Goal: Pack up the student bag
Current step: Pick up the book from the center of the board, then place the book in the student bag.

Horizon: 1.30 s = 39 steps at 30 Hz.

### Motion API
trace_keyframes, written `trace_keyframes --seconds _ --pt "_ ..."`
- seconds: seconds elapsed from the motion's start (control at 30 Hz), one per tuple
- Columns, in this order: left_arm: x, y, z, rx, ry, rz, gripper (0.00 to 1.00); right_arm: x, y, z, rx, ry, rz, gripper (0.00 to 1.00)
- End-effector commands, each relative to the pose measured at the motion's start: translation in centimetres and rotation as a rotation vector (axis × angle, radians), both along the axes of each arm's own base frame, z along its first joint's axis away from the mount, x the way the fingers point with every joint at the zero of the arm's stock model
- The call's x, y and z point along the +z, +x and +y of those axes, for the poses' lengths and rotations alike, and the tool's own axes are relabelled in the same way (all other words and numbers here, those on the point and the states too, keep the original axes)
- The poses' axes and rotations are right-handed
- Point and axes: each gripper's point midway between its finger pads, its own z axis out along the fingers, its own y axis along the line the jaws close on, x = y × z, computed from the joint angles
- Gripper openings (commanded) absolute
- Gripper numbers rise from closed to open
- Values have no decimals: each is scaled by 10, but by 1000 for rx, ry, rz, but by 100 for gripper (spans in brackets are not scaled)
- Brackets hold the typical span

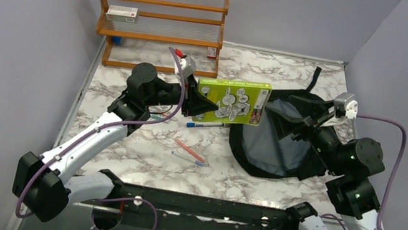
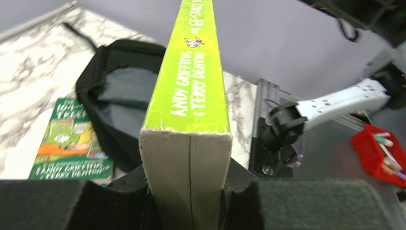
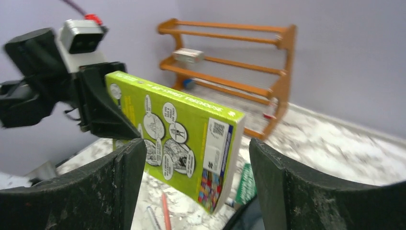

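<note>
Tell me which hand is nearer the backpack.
Right. The right hand is open, right at the backpack; the left hand is off to the left of it, gripping a green book that points toward it.

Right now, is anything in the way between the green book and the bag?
The right gripper is. The left gripper holds the green book in the air beside the open bag. The right gripper sits open over the bag. The pens lie aside on the table.
</note>
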Motion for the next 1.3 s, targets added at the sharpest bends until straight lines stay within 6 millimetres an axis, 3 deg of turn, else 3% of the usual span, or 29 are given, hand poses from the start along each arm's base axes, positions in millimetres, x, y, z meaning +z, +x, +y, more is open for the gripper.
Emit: trace_keyframes --seconds 0.0,0.1,0.2,0.37,0.7,0.97,1.2,1.27 --pt "-21 45 7 177 49 27 0 -76 48 -51 -397 -54 291 83" --pt "-40 59 11 208 80 95 0 -139 68 -67 -551 -180 504 83" --pt "-59 76 24 286 102 165 0 -198 81 -69 -603 -353 685 83" --pt "-79 104 58 448 124 231 0 -253 87 -71 -616 -566 845 83" --pt "-86 108 67 510 150 248 0 -296 105 -122 -909 -877 894 86" --pt "-86 107 67 511 146 252 0 -322 137 -116 -914 -970 852 90" --pt "-86 106 68 513 149 251 0 -342 141 -130 -986 -1086 862 78" --pt "-85 106 67 511 148 249 0 -345 140 -131 -996 -1093 864 71"
